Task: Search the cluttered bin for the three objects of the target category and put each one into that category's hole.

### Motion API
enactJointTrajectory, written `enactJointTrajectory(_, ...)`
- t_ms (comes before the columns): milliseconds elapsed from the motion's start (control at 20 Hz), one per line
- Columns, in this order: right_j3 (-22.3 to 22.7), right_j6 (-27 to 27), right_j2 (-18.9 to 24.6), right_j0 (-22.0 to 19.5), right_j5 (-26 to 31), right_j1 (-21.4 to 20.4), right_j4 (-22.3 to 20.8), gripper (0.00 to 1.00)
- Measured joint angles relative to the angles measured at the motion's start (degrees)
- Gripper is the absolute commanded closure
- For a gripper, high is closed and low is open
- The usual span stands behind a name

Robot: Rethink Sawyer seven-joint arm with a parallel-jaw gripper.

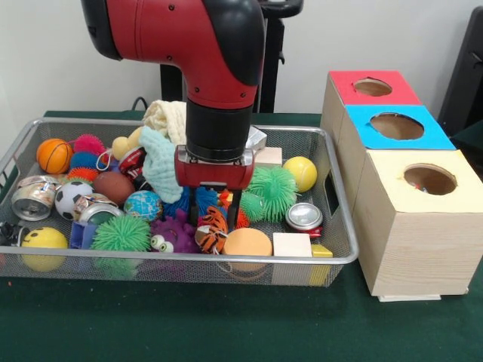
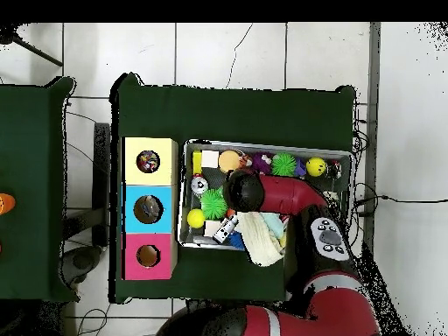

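Bin (image 2: 267, 145): wire mesh, on green table (image 2: 227, 105); crowded with toys
Boxes: yellow (image 2: 149, 161), blue (image 2: 149, 208), pink (image 2: 148, 255); left of bin
Arm (image 2: 289, 194): red, reaching over bin from near side

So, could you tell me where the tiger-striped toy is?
In the front view, the tiger-striped toy lies near the wire bin's front rim, under the gripper, beside the purple toy.
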Motion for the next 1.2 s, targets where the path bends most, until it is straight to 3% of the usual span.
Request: enactJointTrajectory(1200, -0.5, 0.0, 0.0, 0.0, -1.4, 3.5, 0.0, 0.0)
